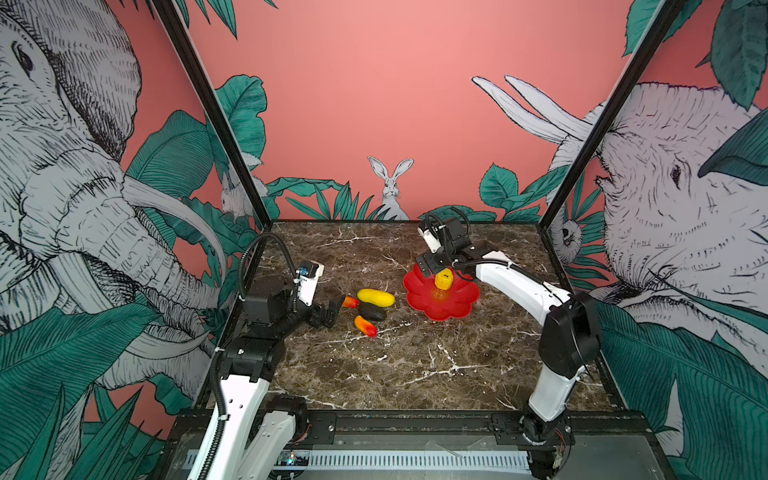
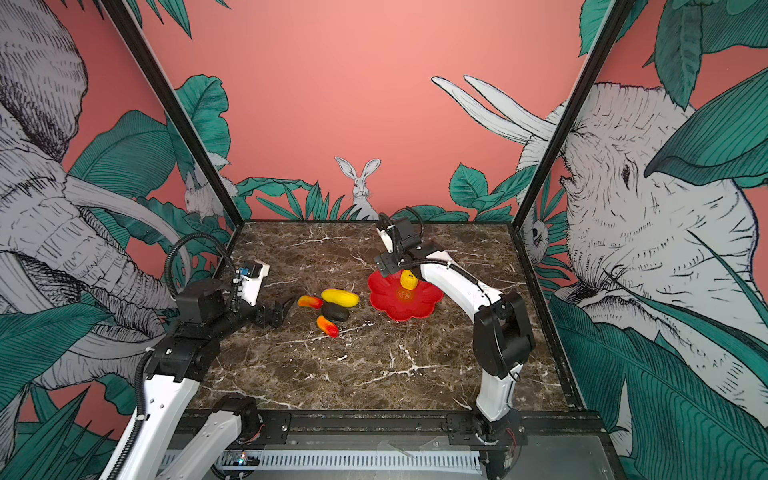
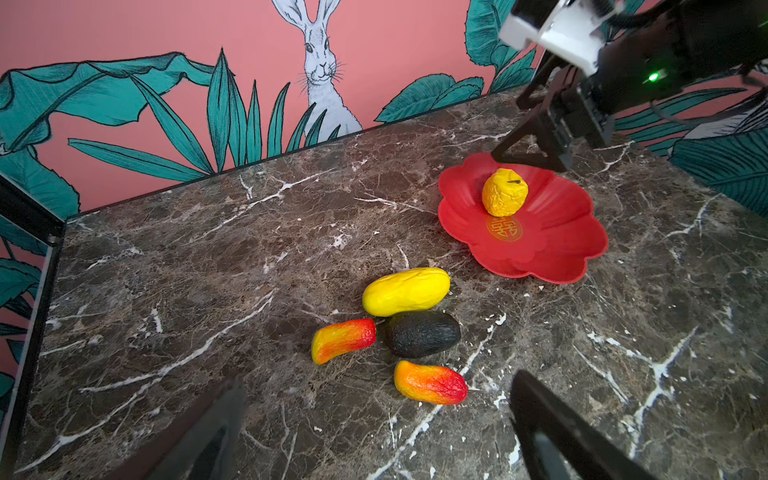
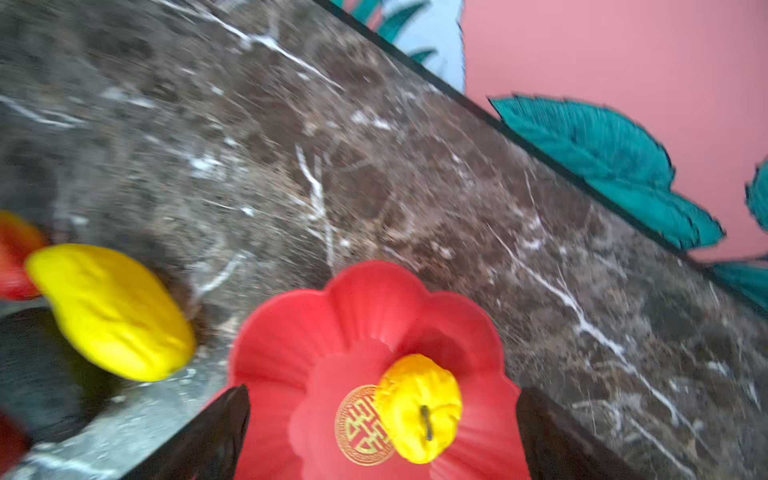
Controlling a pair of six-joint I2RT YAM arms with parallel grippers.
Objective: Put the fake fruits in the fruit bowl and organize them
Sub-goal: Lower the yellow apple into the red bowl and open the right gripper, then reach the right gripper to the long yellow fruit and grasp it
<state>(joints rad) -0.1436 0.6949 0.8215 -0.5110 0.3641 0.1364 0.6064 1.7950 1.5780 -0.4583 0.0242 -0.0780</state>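
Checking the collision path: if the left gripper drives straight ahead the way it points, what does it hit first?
Likely the orange-red fruit beside the long yellow fruit. It lies just ahead of the left gripper and its open jaws, though depth is unclear.

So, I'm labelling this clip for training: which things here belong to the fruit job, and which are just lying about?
Job:
- bowl
- bumpy yellow fruit, in the bowl
- long yellow fruit
- black fruit
- rear orange-red fruit
- front orange-red fruit

Just there:
- marble table
- rabbit mural
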